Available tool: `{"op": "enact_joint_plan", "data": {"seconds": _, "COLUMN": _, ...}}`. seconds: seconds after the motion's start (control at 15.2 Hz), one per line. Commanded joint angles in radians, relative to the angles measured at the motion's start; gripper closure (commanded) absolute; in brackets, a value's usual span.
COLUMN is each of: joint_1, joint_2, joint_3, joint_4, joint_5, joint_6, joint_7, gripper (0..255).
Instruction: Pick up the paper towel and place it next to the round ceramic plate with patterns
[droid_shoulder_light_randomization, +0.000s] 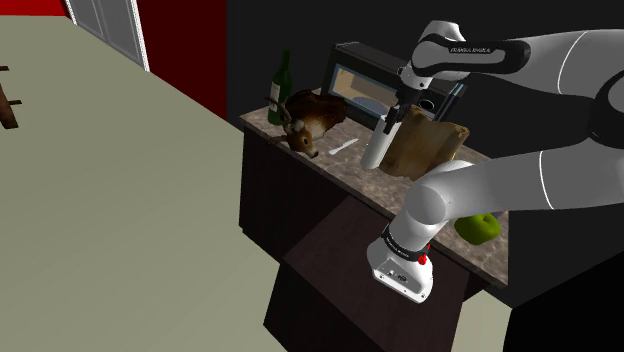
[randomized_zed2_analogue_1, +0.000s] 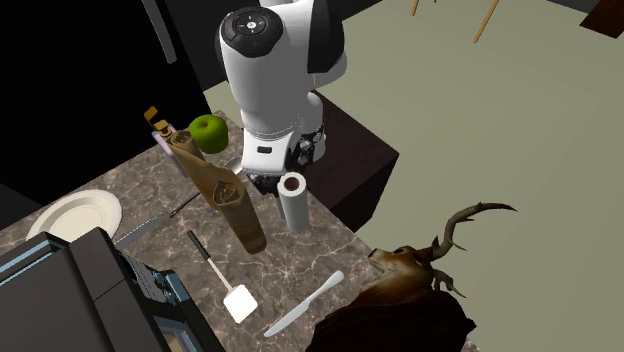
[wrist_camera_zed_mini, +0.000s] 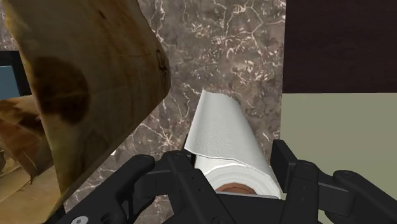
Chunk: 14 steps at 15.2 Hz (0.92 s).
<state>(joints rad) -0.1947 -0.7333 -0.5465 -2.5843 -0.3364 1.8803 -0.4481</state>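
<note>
One paper towel (randomized_zed2_analogue_1: 292, 205) stands upright near the counter (randomized_zed2_analogue_1: 300, 262) edge. The gripper (wrist_camera_zed_mini: 235, 156) sits over its top, fingers clasping both flanks, a hold we judge fit for lifting. We count one plate (randomized_zed2_analogue_1: 75, 213), well apart; one green apple (randomized_zed2_analogue_1: 209, 131); one spatula (randomized_zed2_analogue_1: 238, 300).

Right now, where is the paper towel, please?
The towel stands on the counter beside the board, under the tool, centre of the second exterior view.
</note>
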Motion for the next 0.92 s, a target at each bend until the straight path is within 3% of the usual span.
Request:
{"op": "enact_joint_plan", "data": {"seconds": 0.0, "joint_1": 0.001, "joint_2": -0.007, "joint_3": 0.01, "joint_4": 0.02, "joint_5": 0.007, "joint_6": -0.028, "joint_7": 0.001, "gripper": 255}}
{"op": "enact_joint_plan", "data": {"seconds": 0.86, "joint_1": 0.016, "joint_2": -0.019, "joint_3": 0.062, "joint_4": 0.182, "joint_5": 0.049, "joint_6": -0.202, "joint_7": -0.003, "gripper": 255}}
